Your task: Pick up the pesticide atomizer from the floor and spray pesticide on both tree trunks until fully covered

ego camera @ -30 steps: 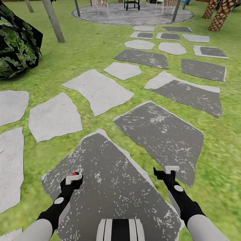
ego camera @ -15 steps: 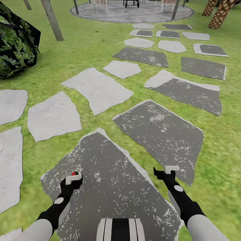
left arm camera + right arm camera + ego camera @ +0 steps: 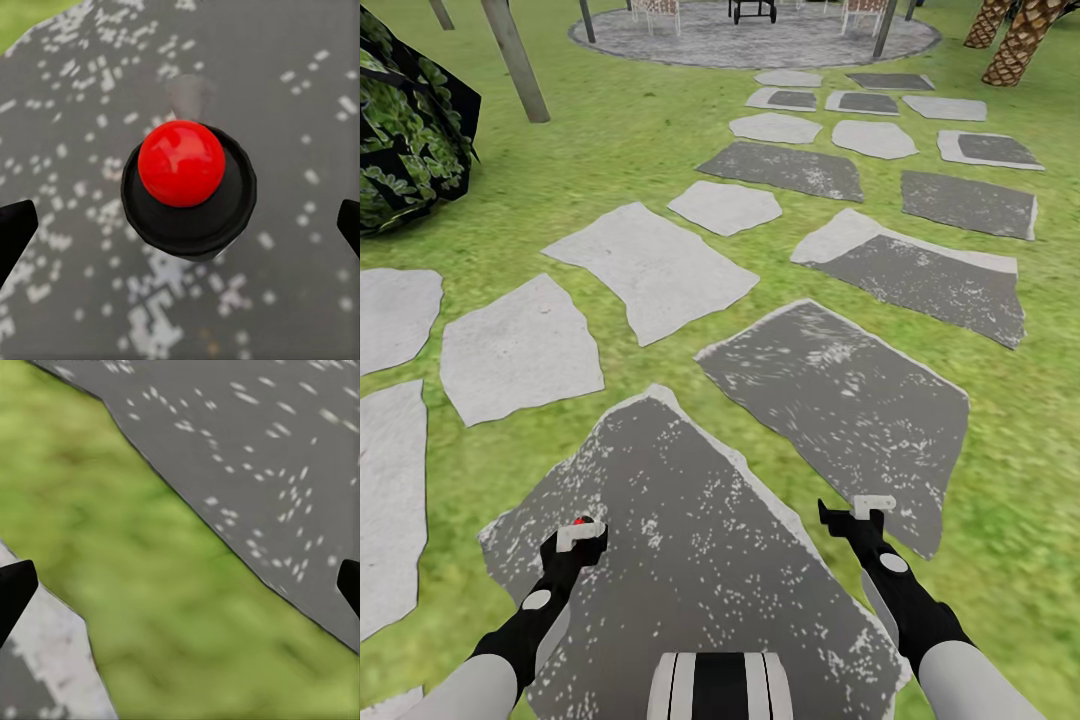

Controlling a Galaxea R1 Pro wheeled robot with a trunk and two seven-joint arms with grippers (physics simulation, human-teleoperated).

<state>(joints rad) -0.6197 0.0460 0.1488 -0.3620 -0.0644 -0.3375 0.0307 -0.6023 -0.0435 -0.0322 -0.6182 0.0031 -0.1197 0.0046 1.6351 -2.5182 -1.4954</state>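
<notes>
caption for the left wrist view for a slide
Left gripper open above a dark speckled paving slab, a red-capped black object between its fingers.

A band of blurry green grass (image 3: 150,577) runs between a dark grey speckled paving slab (image 3: 262,450) and a paler slab (image 3: 45,667). The right hand's (image 3: 180,585) black fingertips (image 3: 15,589) sit wide apart.

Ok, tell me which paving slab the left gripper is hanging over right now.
The big dark grey slab nearest the robot, speckled white, pointed at its far end. The left gripper sits above it and the right gripper above the grass beside it; the other slabs lie farther ahead.
</notes>
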